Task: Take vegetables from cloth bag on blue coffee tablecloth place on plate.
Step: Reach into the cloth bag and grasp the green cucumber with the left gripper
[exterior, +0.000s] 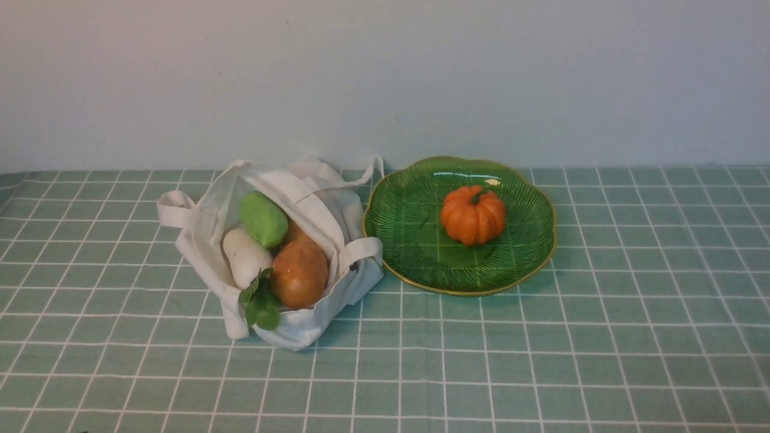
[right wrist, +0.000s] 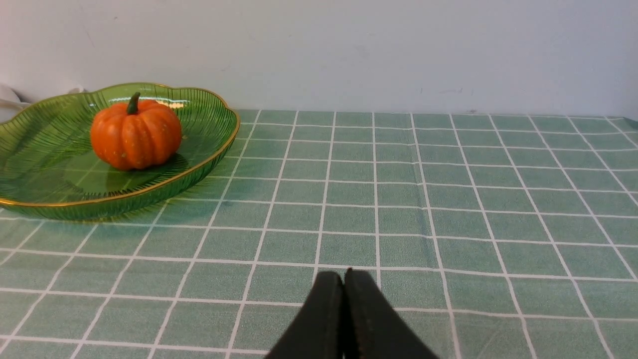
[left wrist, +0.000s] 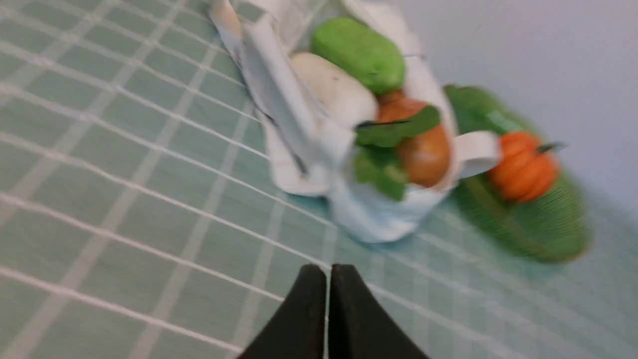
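Your left gripper (left wrist: 327,271) and right gripper (right wrist: 344,274) are both closed and empty over the tablecloth (exterior: 541,361). Farther out, you see the cloth bag (exterior: 319,210) lying open with the cucumber (exterior: 263,218), radish (exterior: 243,255) and potato (exterior: 299,273) inside. It sits just beside the plate (exterior: 415,240), which carries a pumpkin (exterior: 473,214).

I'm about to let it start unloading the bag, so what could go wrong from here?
The bag is soft and slumped, with the radish, green vegetable and potato packed together; pulling one may drag the bag or tip the others out. The pumpkin sits near the middle of the plate, so a round potato set beside it might roll toward the rim. The bag lies beside the plate, so a tug could nudge it.
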### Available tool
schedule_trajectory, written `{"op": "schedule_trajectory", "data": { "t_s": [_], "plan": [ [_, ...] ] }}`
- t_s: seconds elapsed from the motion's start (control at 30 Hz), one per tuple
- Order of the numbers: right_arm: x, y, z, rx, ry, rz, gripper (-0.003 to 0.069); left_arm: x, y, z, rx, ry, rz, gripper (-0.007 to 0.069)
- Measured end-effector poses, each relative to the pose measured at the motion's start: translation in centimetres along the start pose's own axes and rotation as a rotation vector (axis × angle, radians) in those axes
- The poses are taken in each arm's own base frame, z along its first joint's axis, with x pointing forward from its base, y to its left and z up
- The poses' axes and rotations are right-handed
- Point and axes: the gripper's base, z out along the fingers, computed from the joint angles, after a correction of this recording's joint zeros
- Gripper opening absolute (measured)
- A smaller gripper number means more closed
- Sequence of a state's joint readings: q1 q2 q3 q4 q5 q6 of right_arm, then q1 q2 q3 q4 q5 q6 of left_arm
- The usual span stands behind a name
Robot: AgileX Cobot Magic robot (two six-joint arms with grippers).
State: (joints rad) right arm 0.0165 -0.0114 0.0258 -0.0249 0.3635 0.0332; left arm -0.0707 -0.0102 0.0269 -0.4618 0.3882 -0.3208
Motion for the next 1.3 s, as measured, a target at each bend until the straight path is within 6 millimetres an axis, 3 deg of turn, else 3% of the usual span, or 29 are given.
{"op": "schedule_trajectory", "data": {
  "t_s": [0.03, 0.07, 0.13, 0.27, 0.57, 0.67, 0.8, 0.87, 1.0, 1.17, 1.3],
  "plan": [
    [0.0, 0.0, 0.0, 0.0, 0.0, 0.0, -0.0017, 0.1, -0.5, 0.0, 0.053, 0.02, -0.204, -0.0005],
    [0.0, 0.0, 0.0, 0.0, 0.0, 0.0, -0.0017, 0.1, -0.6, 0.0, 0.059, 0.022, -0.227, -0.0005],
    [0.0, 0.0, 0.0, 0.0, 0.0, 0.0, -0.0017, 0.2, -1.2, -0.1, 0.12, 0.048, -0.438, -0.0005],
    [0.0, 0.0, 0.0, 0.0, 0.0, 0.0, -0.0017, 0.2, -1.4, -0.1, 0.146, 0.056, -0.486, -0.0005],
    [0.0, 0.0, 0.0, 0.0, 0.0, 0.0, -0.0017, -0.4, -2.4, -0.6, 0.186, 0.059, -0.376, -0.0005],
    [0.0, 0.0, 0.0, 0.0, 0.0, 0.0, -0.0017, -2.3, -5.2, -1.4, 0.198, 0.125, -0.221, -0.0005],
    [0.0, 0.0, 0.0, 0.0, 0.0, 0.0, -0.0017, -5.1, -8.3, -0.8, 0.076, 0.344, 0.039, -0.0005],
    [0.0, 0.0, 0.0, 0.0, 0.0, 0.0, -0.0017, -6.3, -9.1, 0.7, -0.029, 0.52, 0.169, -0.0005],
    [0.0, 0.0, 0.0, 0.0, 0.0, 0.0, -0.0017, -9.0, -9.8, 4.3, -0.177, 0.713, 0.297, -0.0004],
    [0.0, 0.0, 0.0, 0.0, 0.0, 0.0, -0.0017, -11.7, -10.1, 9.7, -0.27, 0.794, 0.357, 0.0035],
    [0.0, 0.0, 0.0, 0.0, 0.0, 0.0, -0.0017, -13.2, -10.2, 14.6, -0.302, 0.828, 0.353, 0.0147]
  ]
}}
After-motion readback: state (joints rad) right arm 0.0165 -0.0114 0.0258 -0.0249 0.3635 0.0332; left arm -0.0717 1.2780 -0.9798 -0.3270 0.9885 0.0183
